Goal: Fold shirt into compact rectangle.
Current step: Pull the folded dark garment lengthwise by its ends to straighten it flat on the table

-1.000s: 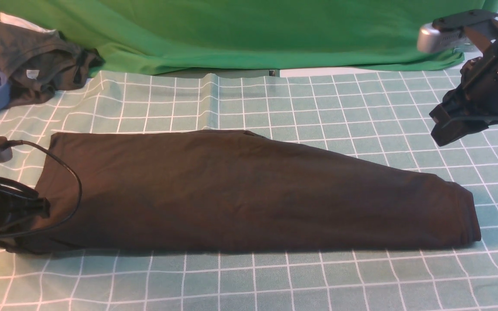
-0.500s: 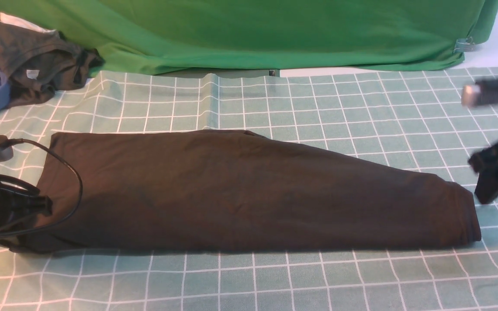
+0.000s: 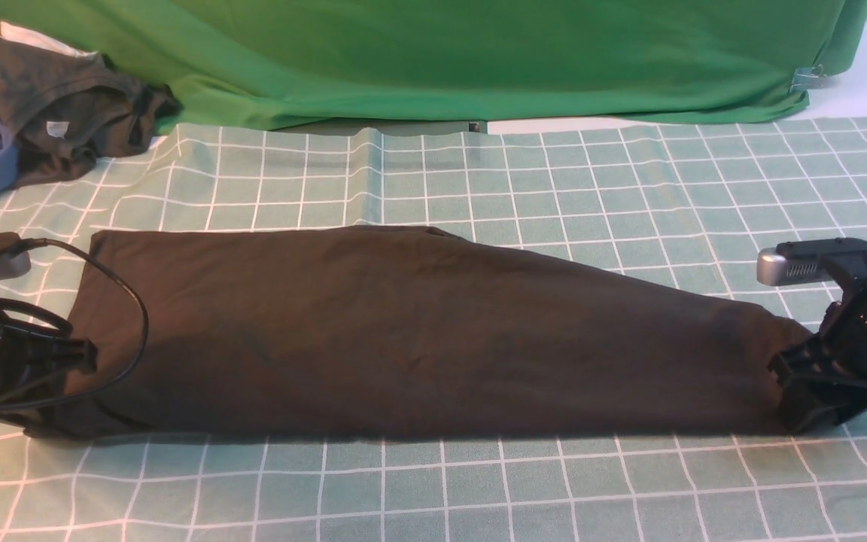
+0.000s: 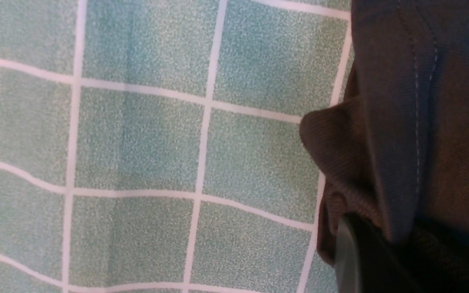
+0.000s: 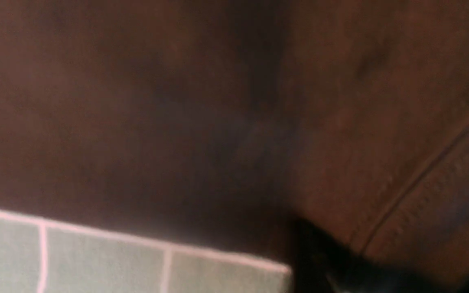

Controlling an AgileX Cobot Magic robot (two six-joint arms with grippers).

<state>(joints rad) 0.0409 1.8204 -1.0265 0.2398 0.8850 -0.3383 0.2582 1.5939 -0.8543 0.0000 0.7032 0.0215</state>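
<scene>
Shirt [image 3: 418, 331] edge pinched in closed left claw [image 3: 78, 360]; right claw [image 3: 793, 390] against far hem, gap unclear.

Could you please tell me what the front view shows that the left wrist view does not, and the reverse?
Only the front view: the whole shirt lying as one long band, the left tool and right tool at its two ends, the green cloth behind, and grey and blue garments far left. Only the left wrist view: the stitched hem and bunched ribbed fabric beside one finger. Both: the shirt on the checked tablecloth.
</scene>
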